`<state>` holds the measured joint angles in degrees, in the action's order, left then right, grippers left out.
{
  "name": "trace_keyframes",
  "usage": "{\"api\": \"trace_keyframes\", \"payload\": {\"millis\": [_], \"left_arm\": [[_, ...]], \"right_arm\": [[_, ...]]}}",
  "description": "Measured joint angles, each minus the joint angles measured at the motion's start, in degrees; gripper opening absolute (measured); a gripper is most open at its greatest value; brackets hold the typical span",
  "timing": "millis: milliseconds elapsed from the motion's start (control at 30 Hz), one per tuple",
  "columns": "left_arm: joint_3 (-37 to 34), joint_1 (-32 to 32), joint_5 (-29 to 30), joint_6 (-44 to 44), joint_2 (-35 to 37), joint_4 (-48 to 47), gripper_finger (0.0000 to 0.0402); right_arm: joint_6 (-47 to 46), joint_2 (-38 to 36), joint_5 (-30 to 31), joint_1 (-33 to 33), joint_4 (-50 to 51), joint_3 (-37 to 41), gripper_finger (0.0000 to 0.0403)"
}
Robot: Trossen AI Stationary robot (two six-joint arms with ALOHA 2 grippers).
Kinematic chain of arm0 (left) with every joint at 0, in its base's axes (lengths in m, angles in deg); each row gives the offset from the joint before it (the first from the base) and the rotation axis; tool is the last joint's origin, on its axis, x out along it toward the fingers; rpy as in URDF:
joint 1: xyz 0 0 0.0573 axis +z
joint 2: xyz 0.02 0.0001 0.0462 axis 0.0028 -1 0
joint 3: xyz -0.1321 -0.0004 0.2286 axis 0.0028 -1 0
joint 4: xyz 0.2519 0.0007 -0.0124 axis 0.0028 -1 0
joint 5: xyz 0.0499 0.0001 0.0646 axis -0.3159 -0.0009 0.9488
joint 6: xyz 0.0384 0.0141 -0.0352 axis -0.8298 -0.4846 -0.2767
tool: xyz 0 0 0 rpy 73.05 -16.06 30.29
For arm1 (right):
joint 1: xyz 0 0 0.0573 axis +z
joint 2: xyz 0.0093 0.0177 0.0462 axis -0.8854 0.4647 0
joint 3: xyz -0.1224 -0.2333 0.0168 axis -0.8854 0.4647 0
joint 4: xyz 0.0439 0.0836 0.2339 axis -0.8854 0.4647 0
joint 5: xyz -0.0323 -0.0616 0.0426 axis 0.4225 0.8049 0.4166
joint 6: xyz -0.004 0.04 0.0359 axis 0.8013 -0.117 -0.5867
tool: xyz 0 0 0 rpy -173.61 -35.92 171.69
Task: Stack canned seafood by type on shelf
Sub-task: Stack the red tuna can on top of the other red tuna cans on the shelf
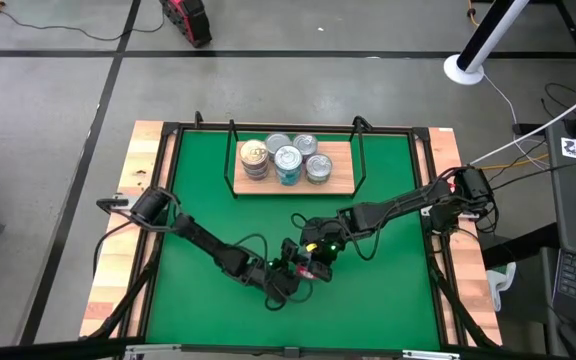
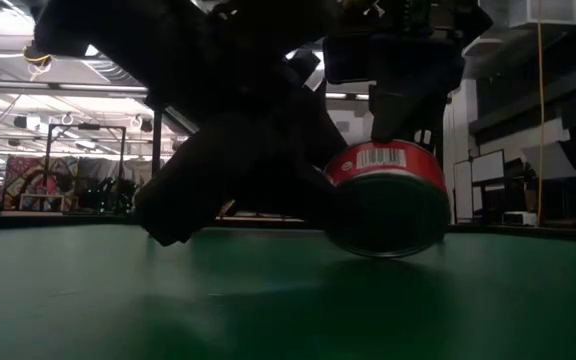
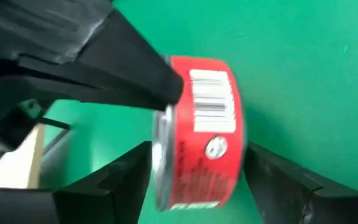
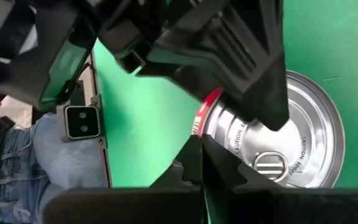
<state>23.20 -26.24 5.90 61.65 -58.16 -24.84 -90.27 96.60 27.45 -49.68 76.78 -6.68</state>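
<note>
Green mat [image 1: 218, 200]: red tin [image 3: 204, 134] between left hand [image 3: 194, 186] fingers.

The two arms are crowding over the red tin [image 1: 313, 262] from above, hiding nearly all of it; the left pincer [image 3: 194, 180] is running off the wrist picture's bottom edge, but its fingertips are showing on either side of the tin; the tin's lid [image 4: 291, 134] is being partly covered by a dark finger; the stacked tins [image 1: 286, 158] on the shelf [image 1: 343, 178] are looking too small for labels to be read.
</note>
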Motion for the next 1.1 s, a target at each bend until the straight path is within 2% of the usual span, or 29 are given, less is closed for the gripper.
{"api": "trace_keyframes", "payload": {"millis": [100, 300, 533, 667, 733, 900, 1100], "left_arm": [[0.0, -0.58, 1.14, -1.01, 0.0, 0.0, 0.0218], [0.0, -1.42, 1.25, -0.78, 0.0, 0.05, 0.0134], [0.0, -1.75, 1.23, -0.76, 0.0, 0.02, 0.0132], [1.53, -1.82, 1.59, -0.83, -0.07, -0.38, 0.0137], [2.95, -1.82, 1.87, -1.01, -0.07, -0.3, 0.0144], [6.22, -1.53, 3.96, -3.64, -0.07, -0.5, 0.0141], [10.63, -0.49, 12.58, -14.78, -0.07, -0.53, 0.0142]], "right_arm": [[-0.02, 0.0, -0.8, 0.02, -0.01, 0.0, 0.0001], [-0.23, -0.02, -0.79, 0.13, 0.0, 0.0, 0.0017], [-1.09, -0.02, -0.81, 0.11, 0.18, 0.0, 0.0083], [-1.22, -1.04, -7.0, -0.72, 2.88, 0.0, 0.0108], [-0.81, -2.97, -7.03, -0.68, 5.02, -0.02, 0.0114], [3.38, -10.53, 3.36, 0.29, 12.86, -0.02, 0.0117], [4.08, -21.9, 18.45, 3.48, 20.75, -0.04, 0.0117]]}}
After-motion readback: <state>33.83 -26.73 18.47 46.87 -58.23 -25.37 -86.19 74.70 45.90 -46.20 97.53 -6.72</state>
